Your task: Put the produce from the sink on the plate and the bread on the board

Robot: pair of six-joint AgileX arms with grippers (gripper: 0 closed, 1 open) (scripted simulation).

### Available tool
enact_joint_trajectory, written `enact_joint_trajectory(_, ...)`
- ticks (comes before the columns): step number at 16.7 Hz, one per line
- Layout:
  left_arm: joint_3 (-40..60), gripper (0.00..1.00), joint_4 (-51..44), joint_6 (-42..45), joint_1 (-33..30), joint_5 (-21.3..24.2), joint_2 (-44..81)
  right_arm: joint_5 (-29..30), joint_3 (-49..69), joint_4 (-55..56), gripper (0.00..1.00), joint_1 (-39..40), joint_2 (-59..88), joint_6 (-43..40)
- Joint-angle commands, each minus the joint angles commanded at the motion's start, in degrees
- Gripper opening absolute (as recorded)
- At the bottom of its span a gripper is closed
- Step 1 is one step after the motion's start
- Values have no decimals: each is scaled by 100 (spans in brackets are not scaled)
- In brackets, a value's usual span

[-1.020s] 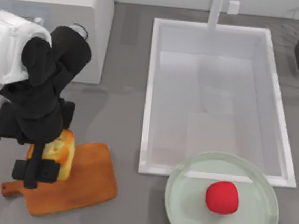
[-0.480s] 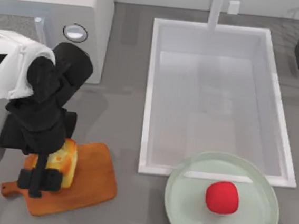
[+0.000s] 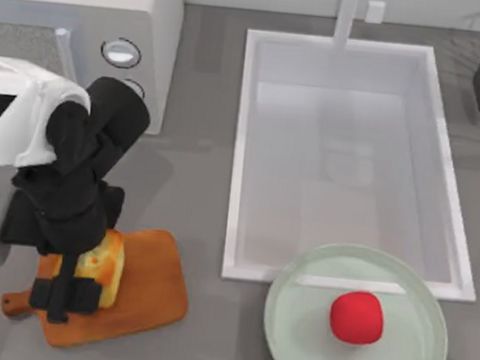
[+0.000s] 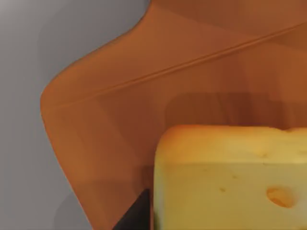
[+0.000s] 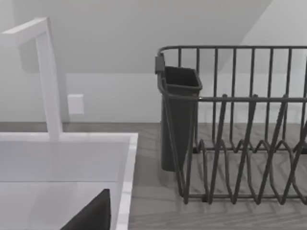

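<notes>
Resting on the board [image 4: 110,120], bread [image 4: 230,177], its paler side in the left wrist view.

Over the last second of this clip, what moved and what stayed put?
The left arm slid toward the top view's near edge, uncovering the microwave dials. Its gripper and the bread shifted slightly the same way over the board; whether the bread is held or released cannot be told. The board, the red produce on the plate, the sink and the dish rack at the far right corner stayed put.

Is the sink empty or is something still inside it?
Empty. The top view shows the sink as bare white basin; the red produce lies on the plate.
</notes>
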Motion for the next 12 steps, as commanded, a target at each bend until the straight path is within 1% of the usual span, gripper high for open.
enact_joint_trajectory(11, 0, 98, 0, 0, 0, 0, 0, 0, 0, 0, 100, 0, 0, 0)
enact_joint_trajectory(12, 0, 100, 0, 0, 0, 0, 0, 0, 0, 0, 100, 0, 0, 0)
